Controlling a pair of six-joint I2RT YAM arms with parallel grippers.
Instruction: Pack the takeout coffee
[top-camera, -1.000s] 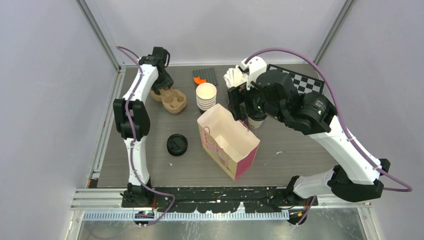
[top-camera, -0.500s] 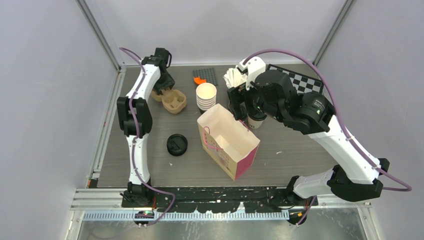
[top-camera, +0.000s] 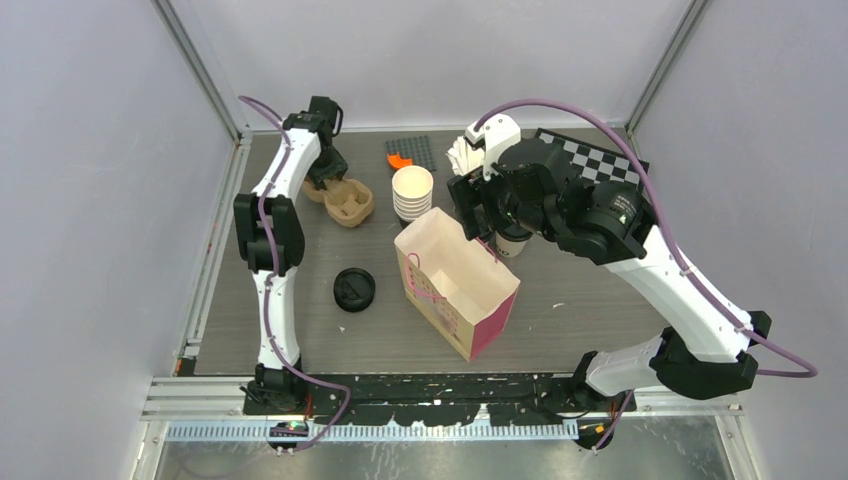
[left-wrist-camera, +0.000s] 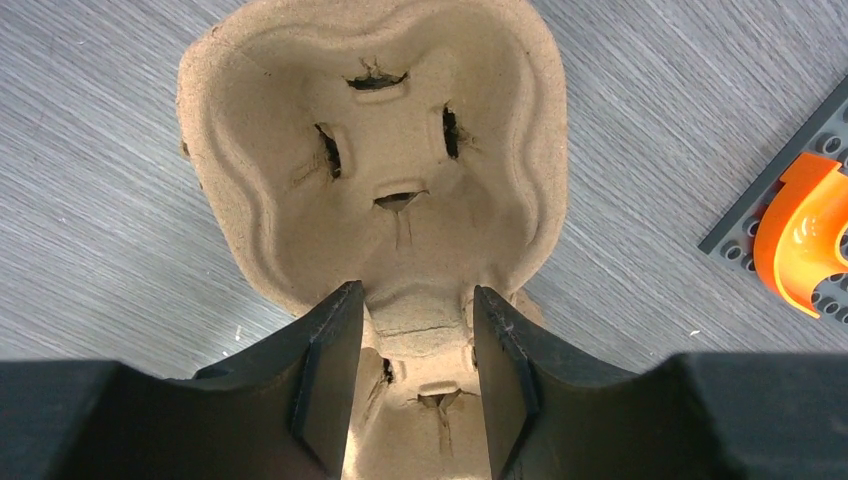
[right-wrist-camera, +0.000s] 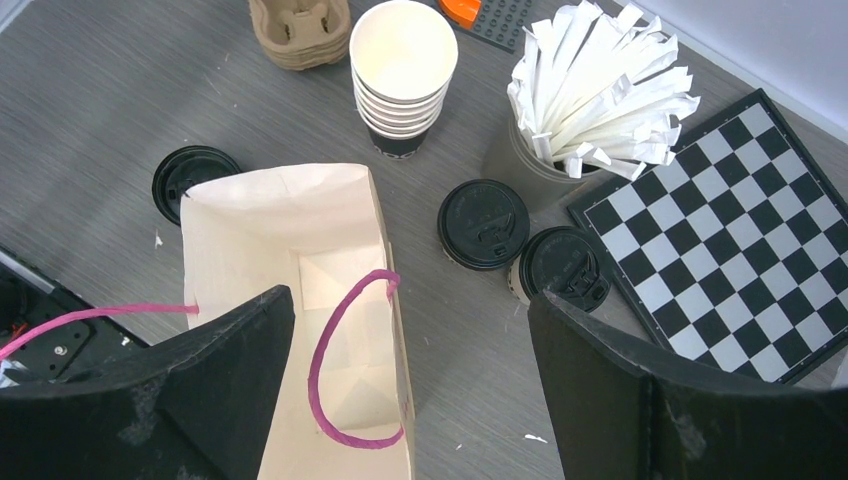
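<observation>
Black-fingered, the right pincer (right-wrist-camera: 410, 298) hung spread wide over one cream paper bag (right-wrist-camera: 250, 250) with pink cord handles. Just right of the bag stood the two takeout coffees (right-wrist-camera: 483, 223) (right-wrist-camera: 560, 262), cream cups under round black lids, side by side on the grey table (right-wrist-camera: 100, 80). The left pincer (left-wrist-camera: 417, 290) was closing on the narrow neck of one moulded pulp carrier (left-wrist-camera: 390, 120) with two wells. Since half a second before, the right arm had drawn slightly far-left; the left had stayed put.
</observation>
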